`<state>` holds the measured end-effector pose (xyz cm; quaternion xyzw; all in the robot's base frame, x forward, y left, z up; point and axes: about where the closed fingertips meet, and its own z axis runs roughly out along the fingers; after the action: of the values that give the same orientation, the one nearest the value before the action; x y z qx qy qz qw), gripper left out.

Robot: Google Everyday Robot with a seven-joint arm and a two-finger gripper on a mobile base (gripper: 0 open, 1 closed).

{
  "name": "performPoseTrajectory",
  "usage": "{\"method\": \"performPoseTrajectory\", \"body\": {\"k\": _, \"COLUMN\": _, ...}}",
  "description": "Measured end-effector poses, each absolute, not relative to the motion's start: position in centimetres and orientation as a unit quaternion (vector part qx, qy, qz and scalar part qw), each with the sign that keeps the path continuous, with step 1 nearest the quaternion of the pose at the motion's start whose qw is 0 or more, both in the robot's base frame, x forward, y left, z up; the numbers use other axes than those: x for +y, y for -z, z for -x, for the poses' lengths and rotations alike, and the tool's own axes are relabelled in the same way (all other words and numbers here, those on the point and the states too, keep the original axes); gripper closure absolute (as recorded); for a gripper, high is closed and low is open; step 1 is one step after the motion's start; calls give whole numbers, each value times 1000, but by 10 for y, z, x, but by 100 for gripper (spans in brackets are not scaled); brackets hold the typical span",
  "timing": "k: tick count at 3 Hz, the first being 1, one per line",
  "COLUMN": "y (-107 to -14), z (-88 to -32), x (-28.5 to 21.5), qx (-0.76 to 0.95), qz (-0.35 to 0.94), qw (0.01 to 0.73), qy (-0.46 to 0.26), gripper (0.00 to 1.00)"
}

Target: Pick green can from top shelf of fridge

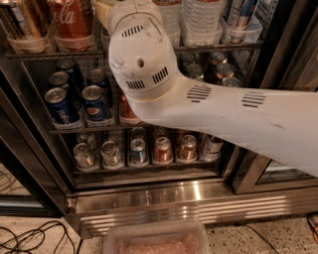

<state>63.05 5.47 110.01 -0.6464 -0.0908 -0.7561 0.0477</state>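
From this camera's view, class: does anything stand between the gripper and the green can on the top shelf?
Cannot tell. The gripper is out of view, beyond the white arm at the top shelf. No green can shows; the arm covers the gap between the Coca-Cola can and water bottles.
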Motion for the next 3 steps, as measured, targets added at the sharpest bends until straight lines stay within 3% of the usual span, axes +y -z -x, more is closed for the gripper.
{"method": "performPoseTrajectory", "body": {"k": 3, "y": -1098, "z": -632, "x": 45, "qx": -91, "qz": 649, "qw": 54, "qy": 754, "gripper": 100}}
